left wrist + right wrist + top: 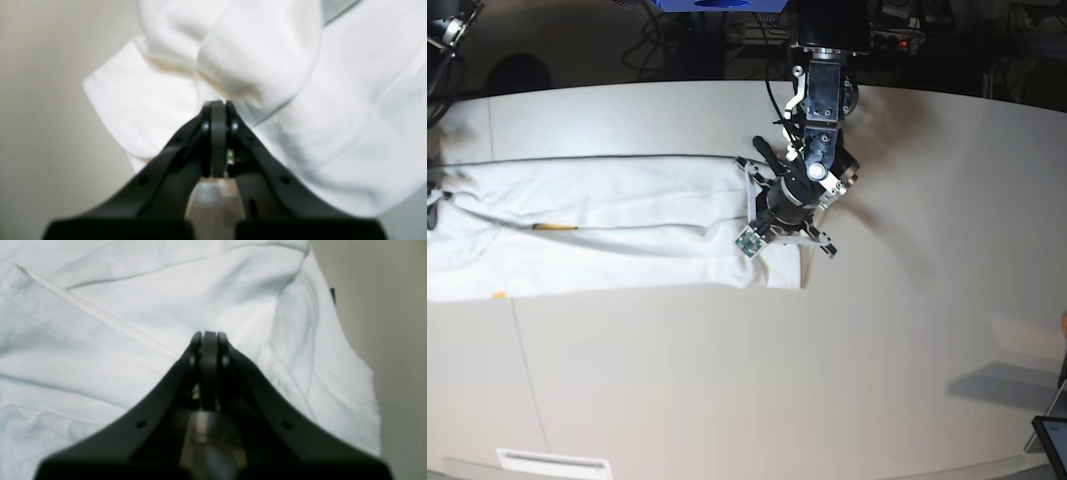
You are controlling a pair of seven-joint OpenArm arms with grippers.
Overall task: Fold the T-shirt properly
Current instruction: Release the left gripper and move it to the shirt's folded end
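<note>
A pale table (727, 380) fills most of the base view. Dark cables (657, 50) trail behind its far edge. A blue object (717, 4) sits at the top, a dark screen corner (1052, 440) at lower right.

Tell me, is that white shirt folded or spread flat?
Partly folded: the T-shirt lies as a long band, layers overlapping.

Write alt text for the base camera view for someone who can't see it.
A white T-shirt lies folded into a long band across the left of a pale table, seen from above. The left gripper reaches down from the top onto the band's right end. The right gripper is barely in frame at the far left edge.
</note>
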